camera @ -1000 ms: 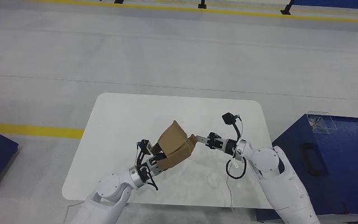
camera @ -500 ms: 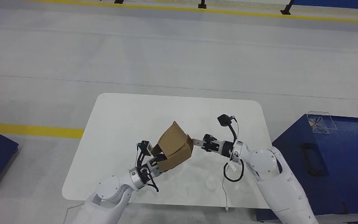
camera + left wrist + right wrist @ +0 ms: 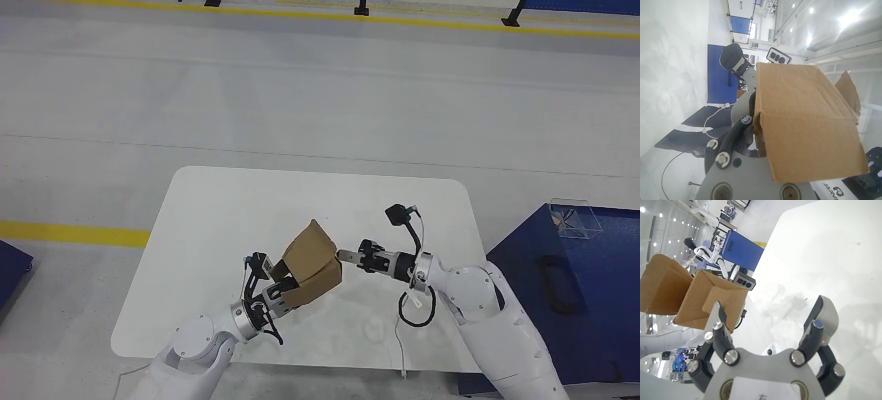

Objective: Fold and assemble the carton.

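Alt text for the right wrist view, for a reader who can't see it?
The right gripper is open, one fingertip at the rounded flap of a brown, partly folded carton; whether it touches is unclear. A white table lies beyond, with a blue cabinet past its edge.

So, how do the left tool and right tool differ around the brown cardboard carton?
The left tool grips the brown cardboard carton; the right tool holds nothing. The left tool's jaws are shut on it, the right tool's spread wide. Both meet at the carton.
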Controlling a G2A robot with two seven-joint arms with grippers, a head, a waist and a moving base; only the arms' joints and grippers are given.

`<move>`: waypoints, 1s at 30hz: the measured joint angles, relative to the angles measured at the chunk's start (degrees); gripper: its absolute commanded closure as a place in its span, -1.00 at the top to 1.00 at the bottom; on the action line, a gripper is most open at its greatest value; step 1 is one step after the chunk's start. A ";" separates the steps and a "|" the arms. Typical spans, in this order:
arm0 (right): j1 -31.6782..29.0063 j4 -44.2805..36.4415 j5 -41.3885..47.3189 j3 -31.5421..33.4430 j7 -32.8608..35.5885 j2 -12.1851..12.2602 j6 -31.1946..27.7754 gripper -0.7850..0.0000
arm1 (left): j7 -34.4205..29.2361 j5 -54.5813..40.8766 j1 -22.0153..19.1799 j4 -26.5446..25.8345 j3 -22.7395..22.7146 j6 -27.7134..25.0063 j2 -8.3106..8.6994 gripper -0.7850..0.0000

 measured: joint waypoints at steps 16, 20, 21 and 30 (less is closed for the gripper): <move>2.23 0.41 -1.08 -1.86 0.18 -0.11 0.78 1.00 | 0.00 0.00 0.00 0.00 0.00 0.00 0.00 -1.00; 2.60 0.43 -1.46 -2.25 0.22 -0.11 1.06 1.00 | 0.00 0.00 0.00 0.00 0.00 0.00 0.00 -1.00; 2.66 0.41 -1.57 -2.35 0.27 -0.11 1.14 1.00 | 0.00 0.00 0.00 0.00 0.00 0.00 0.00 -1.00; 3.43 0.23 -2.48 -3.24 0.48 -0.14 2.10 1.00 | 0.00 0.00 0.00 0.00 0.00 0.00 0.00 -1.00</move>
